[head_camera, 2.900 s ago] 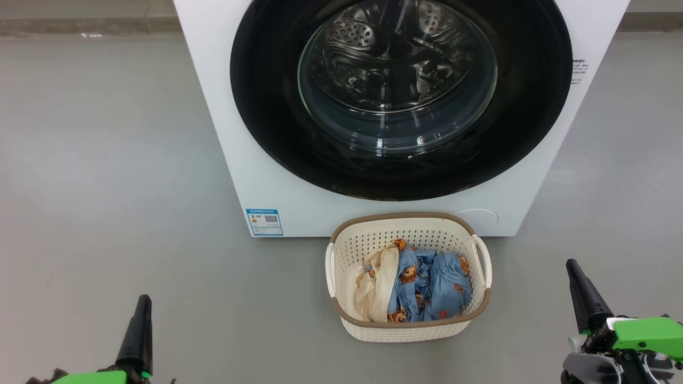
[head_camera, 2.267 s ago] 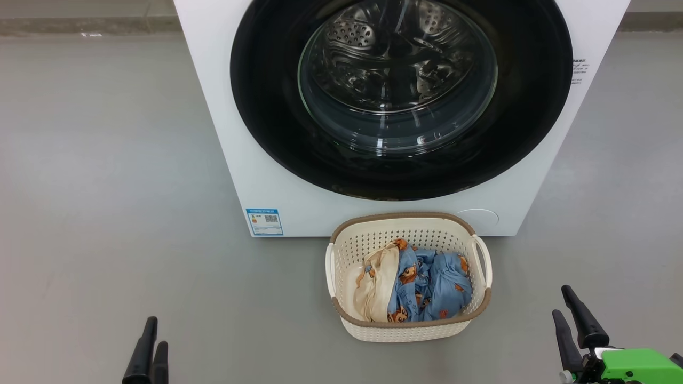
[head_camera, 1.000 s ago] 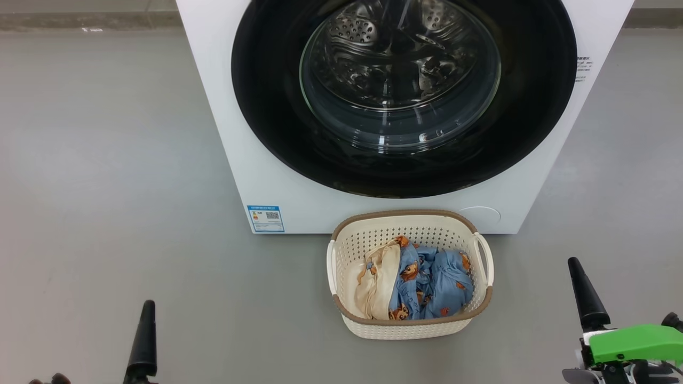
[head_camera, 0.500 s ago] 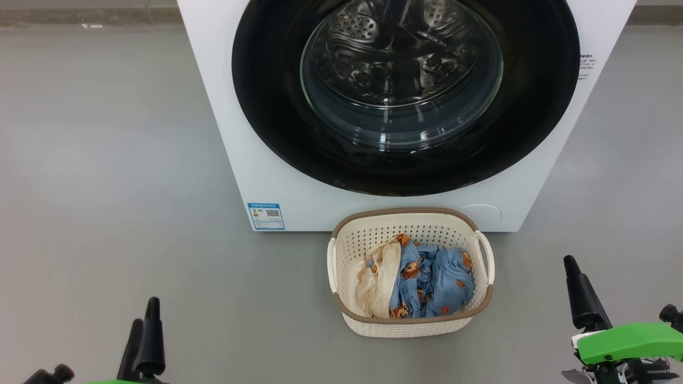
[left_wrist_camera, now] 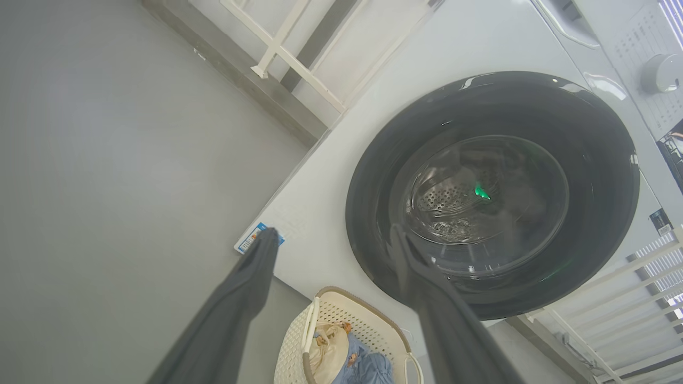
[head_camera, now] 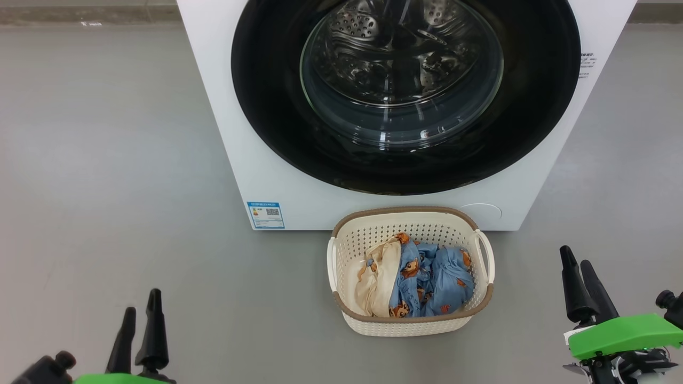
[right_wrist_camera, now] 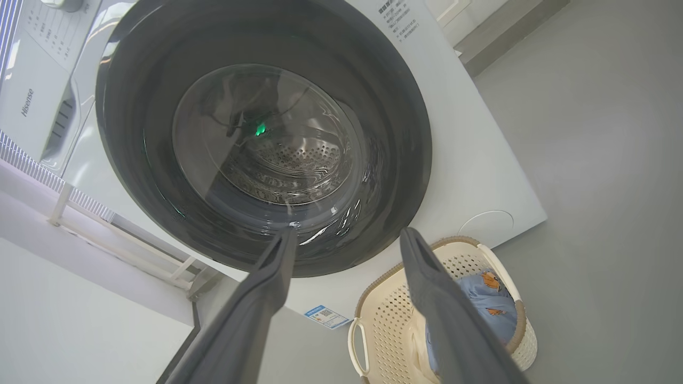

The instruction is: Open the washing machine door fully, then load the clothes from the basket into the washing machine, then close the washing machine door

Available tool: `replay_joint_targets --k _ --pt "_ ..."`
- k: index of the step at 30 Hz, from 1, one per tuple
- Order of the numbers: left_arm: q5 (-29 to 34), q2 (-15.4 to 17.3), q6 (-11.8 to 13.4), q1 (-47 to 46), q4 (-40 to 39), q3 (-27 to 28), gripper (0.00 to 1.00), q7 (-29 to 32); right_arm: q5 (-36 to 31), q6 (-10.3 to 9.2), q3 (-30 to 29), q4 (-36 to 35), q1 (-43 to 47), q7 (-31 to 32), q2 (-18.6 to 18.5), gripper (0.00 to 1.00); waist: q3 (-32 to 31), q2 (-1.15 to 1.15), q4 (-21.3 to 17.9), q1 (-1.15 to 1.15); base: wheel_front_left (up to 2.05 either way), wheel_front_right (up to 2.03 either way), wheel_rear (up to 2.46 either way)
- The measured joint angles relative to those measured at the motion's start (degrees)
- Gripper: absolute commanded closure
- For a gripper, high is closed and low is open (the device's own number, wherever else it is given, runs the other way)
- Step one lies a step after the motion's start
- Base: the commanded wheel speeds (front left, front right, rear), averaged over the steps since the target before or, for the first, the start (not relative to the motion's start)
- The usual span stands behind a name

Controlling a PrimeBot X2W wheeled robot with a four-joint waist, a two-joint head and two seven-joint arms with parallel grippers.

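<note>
Nothing is done yet: the washing machine door (head_camera: 404,80) is shut, the clothes (head_camera: 427,280) lie in the basket (head_camera: 405,326), and the left gripper (head_camera: 141,301) and right gripper (head_camera: 575,256) gape wide, empty.

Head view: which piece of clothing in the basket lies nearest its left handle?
The cream-beige piece, bunched against the left side of the basket. The light blue fabric with orange-brown bear prints fills the middle and right.
</note>
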Motion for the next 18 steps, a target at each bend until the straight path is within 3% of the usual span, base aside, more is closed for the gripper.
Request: replay_joint_targets --k 18 --pt "15.7 0.6 0.0 -0.4 -0.1 0.3 0.0 -2.8 -11.9 0.01 1.9 0.3 -0.1 -3.0 -1.5 0.0 -0.2 0.0 0.0 0.0 0.0 0.0 0.0"
